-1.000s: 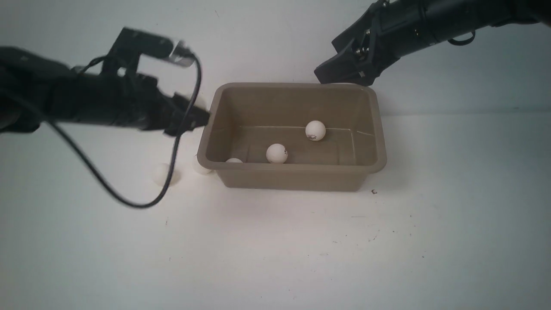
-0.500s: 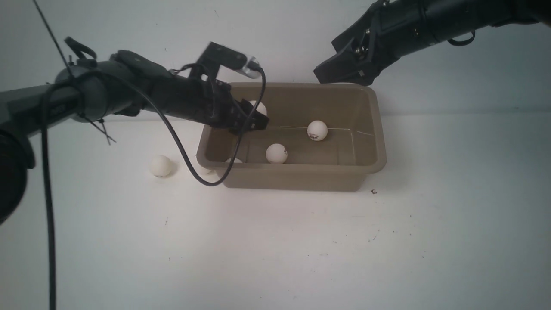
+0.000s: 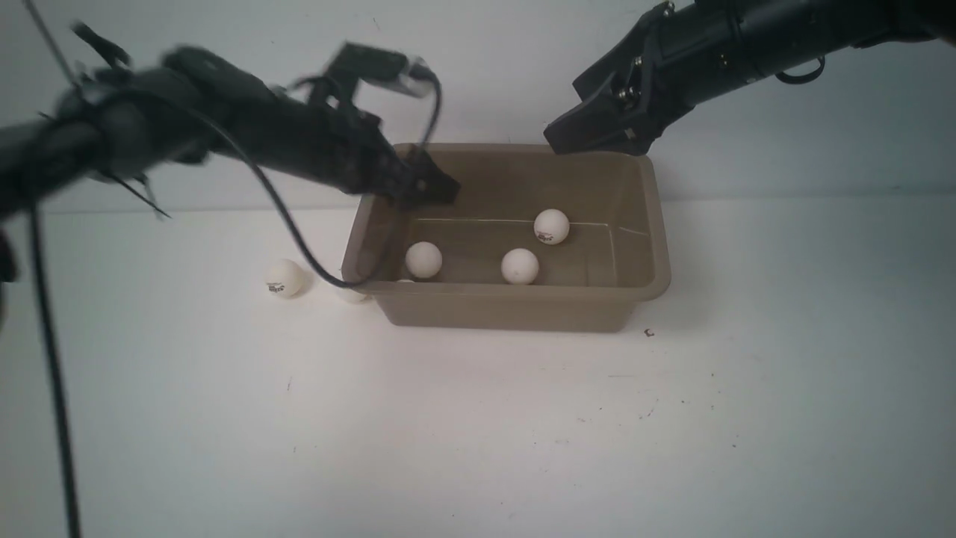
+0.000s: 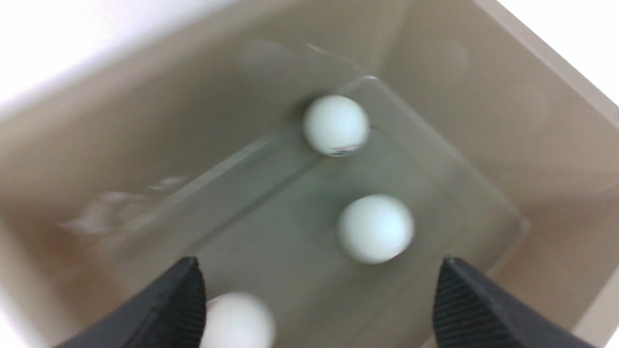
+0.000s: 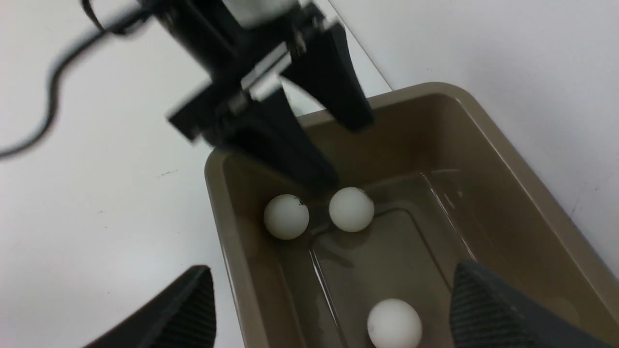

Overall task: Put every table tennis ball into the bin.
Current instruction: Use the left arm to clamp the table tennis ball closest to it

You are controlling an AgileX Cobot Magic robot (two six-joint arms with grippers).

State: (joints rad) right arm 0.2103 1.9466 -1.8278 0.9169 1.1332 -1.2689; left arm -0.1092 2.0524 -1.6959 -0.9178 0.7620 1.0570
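Over the far-left corner of the bin [image 3: 515, 308], the left gripper [image 3: 433, 183] hangs with its fingers [image 4: 164, 309] spread wide and nothing between them. The right gripper [image 3: 590, 136] sits above the far rim toward the right, its fingers also wide apart and empty.

Inside the bin, three balls lie in plain sight on the floor: a ball [image 3: 423, 259] at the left, a second [image 3: 520, 266] near the middle, and a third [image 3: 551, 226] toward the far wall. A fourth shows only as a white sliver [image 3: 404, 282] behind the near wall. The right wrist view shows a ball [image 5: 286, 216] tight against that wall, which supports the count.

Two balls remain on the table [image 3: 478, 418] left of the bin. One [image 3: 284, 278] lies well clear of it. The other [image 3: 351, 294] lies just beside the near-left corner, partly behind the cable [image 3: 299, 246].

Judgement: the task is about two-thirds done, with two picks left, both on the left arm's side. The corner ball looks the more awkward, because the wall crowds one finger.
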